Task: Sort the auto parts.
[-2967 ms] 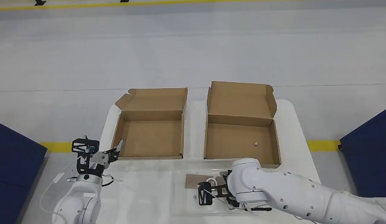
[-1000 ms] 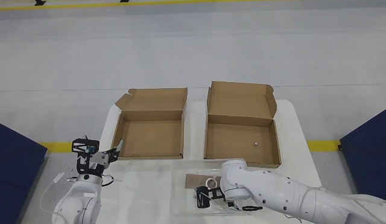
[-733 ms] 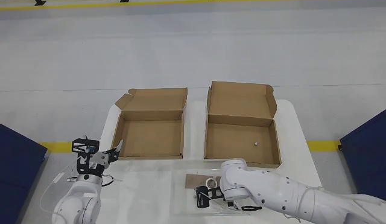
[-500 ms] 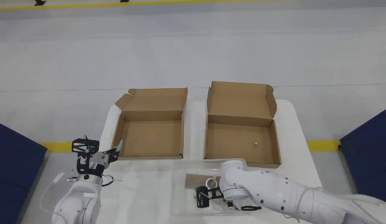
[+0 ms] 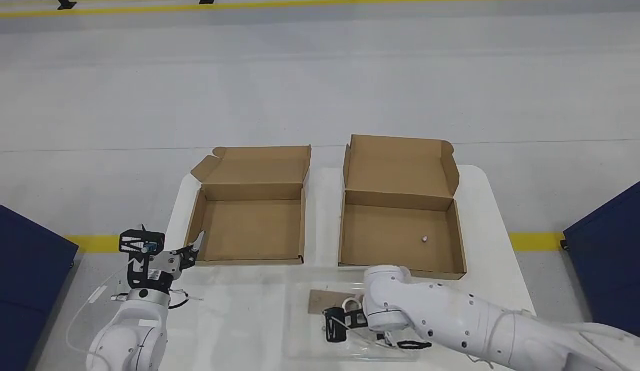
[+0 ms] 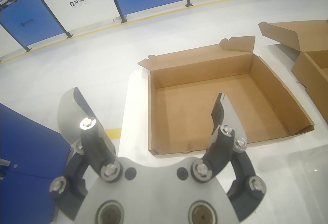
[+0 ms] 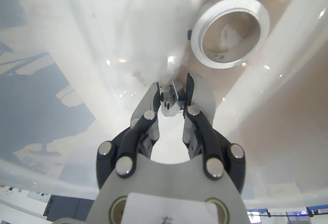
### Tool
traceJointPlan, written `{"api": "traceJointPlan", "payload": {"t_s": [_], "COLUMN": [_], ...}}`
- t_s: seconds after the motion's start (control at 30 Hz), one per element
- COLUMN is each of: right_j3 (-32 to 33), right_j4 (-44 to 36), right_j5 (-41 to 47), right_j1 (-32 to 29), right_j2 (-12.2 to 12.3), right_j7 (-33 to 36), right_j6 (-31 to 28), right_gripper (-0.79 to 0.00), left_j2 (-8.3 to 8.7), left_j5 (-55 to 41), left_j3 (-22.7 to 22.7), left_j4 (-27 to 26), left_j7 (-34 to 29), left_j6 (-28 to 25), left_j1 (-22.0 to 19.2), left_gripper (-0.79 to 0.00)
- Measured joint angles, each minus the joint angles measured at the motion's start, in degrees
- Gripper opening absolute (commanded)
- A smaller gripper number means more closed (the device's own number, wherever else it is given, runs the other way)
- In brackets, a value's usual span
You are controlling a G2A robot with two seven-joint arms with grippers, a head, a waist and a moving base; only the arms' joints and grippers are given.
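Top view: right arm [image 5: 450, 316] edged leftward, right tool [image 7: 172, 93] pinching a metal block [image 7: 170, 104]; left tool [image 6: 148, 95] spread.

We see the right claw [image 7: 172, 97] in bare silver with black links. Between its fingers is a small metal part [image 7: 169, 107], silver-grey with dark holes. Just beyond its tips, a pale silver ring [image 7: 232, 62] lies on the milky, translucent tray [image 7: 102, 17], with tan showing through. Ahead of the left claw [image 6: 147, 94], likewise silver and black, the box [image 6: 200, 68] is plain brown cardboard on a white table [image 6: 134, 117].
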Motion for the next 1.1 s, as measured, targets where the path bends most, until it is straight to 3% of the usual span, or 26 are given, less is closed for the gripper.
{"api": "traceJointPlan", "payload": {"t_s": [0.27,0.5,1.1], "right_j3": [1.2,4.3,17.5], "right_j4": [0.3,-1.9,-10.5], "right_j5": [4.4,6.2,13.6], "right_j1": [1.3,0.6,-5.8], "right_j2": [0.3,1.9,9.8], "right_j7": [0.6,0.1,-5.9], "right_j6": [0.6,0.6,-3.1], "right_gripper": [-0.785,-0.785,-0.785], "left_j2": [0.00,0.00,0.00], "left_j5": [0.0,0.0,0.0], "left_j3": [0.0,0.0,0.0], "left_j4": [0.0,0.0,0.0], "left_j7": [0.0,0.0,0.0], "left_j6": [0.0,0.0,0.0], "left_j1": [0.0,0.0,0.0], "left_gripper": [0.000,0.000,0.000]}}
